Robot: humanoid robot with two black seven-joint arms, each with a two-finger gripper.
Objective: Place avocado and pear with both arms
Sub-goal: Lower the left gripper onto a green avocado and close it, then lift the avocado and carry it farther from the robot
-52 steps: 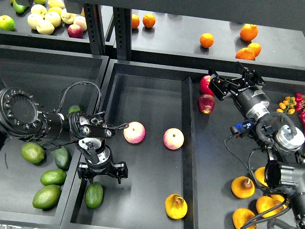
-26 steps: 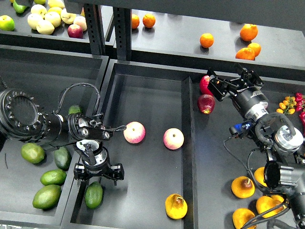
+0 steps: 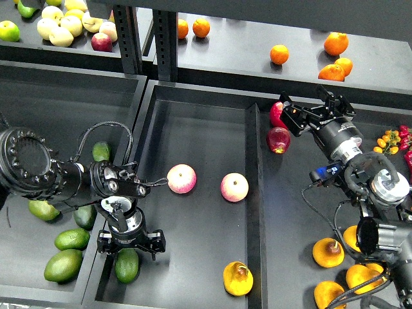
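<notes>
A dark green avocado [image 3: 127,265] lies at the near left corner of the middle tray [image 3: 199,129]. My left gripper [image 3: 129,247] is open, its two fingers spread wide just over the avocado's far end; I cannot tell whether they touch it. A golden pear [image 3: 237,278] lies near the tray's front right. My right gripper [image 3: 313,107] is open and empty, high over the right tray next to two red apples [image 3: 278,139].
Two pink-yellow apples [image 3: 181,178] [image 3: 234,187] lie mid-tray. More avocados and larger green fruit [image 3: 62,264] fill the left tray. Several pears [image 3: 327,252] lie at the right front under my right arm. Oranges [image 3: 279,54] and mixed fruit sit on the back shelf.
My left gripper has moved toward the near edge and slightly left, down onto the avocado in the middle tray. The right gripper has hardly moved.
</notes>
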